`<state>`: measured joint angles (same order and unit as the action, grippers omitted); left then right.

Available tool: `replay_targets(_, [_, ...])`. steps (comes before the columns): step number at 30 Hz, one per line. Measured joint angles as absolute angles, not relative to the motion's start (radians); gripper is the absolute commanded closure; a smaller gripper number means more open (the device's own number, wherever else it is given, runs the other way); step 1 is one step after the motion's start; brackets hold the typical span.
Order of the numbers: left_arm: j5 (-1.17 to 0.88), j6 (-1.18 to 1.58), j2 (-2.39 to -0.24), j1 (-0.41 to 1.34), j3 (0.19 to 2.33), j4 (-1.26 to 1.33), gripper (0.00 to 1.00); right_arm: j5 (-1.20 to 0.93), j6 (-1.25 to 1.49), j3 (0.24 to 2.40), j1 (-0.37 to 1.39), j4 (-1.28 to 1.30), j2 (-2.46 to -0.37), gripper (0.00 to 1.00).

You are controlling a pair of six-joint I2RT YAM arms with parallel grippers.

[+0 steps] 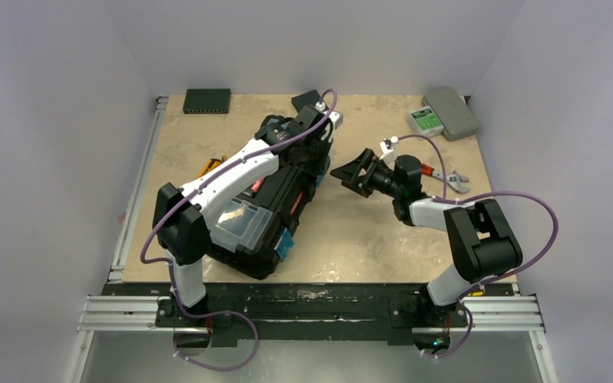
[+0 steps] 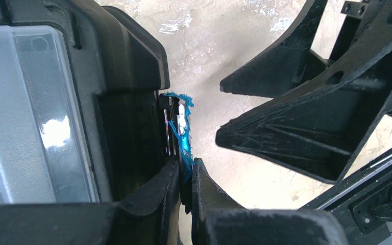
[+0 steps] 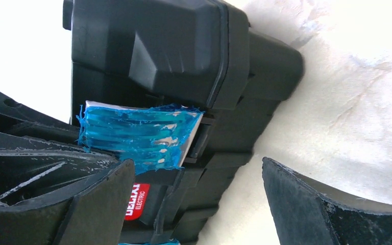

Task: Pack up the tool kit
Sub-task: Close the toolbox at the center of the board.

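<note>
Lying loose at the bench's [image 1: 383, 239] left, a yellow-handled tool [image 1: 210, 167] is not yet packed, just beside the black toolbox [image 1: 291, 195], which sits left of centre, seemingly closed. The left fingers [image 2: 166, 194] pinch narrowly on its blue-taped latch [image 2: 181, 127]; the right fingers [image 3: 311, 209] gape wide and empty just right of it. Farther right a red-handled tool [image 1: 439, 173] also lies out, so packing looks unfinished.

Black toolbox [image 1: 286, 203] — blue-streaked latch [image 3: 138, 135].
</note>
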<state>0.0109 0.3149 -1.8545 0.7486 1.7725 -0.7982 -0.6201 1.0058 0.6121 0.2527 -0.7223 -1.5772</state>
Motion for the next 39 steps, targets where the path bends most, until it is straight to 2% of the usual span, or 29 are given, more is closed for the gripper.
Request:
replay_targets(4, [0.022, 0.315, -1.855, 0.750, 1.781, -0.818, 0.85, -0.611, 1.042, 0.625, 0.290, -0.768, -1.611, 0.06])
replay_targets(9, [0.057, 0.307, -1.838, 0.754, 1.800, -0.851, 0.65, -0.594, 1.085, 0.656, 0.331, -0.812, -1.678, 0.07])
replay_targets(15, [0.095, 0.300, -1.751, 0.748, 1.827, -0.866, 0.45, -0.590, 1.120, 0.686, 0.345, -0.846, -1.725, 0.06])
replay_targets(21, [0.144, 0.296, -1.675, 0.739, 1.844, -0.889, 0.40, -0.584, 1.129, 0.692, 0.349, -0.848, -1.722, 0.06])
replay_targets(23, [0.154, 0.302, -1.657, 0.716, 1.844, -0.900, 0.35, -0.570, 1.130, 0.692, 0.353, -0.836, -1.710, 0.04])
replay_targets(25, [0.165, 0.315, -1.641, 0.673, 1.842, -0.910, 0.25, -0.560, 1.130, 0.692, 0.358, -0.819, -1.687, 0.01])
replay_targets(27, [0.168, 0.332, -1.616, 0.619, 1.818, -0.901, 0.04, -0.547, 1.131, 0.692, 0.362, -0.807, -1.656, 0.01])
replay_targets(28, [0.169, 0.343, -1.598, 0.586, 1.796, -0.897, 0.01, -0.540, 1.131, 0.692, 0.366, -0.802, -1.640, 0.01])
replay_targets(39, [0.068, 0.431, -1.501, 0.334, 1.592, -0.804, 0.00, -0.488, 1.137, 0.702, 0.381, -0.740, -1.610, 0.01])
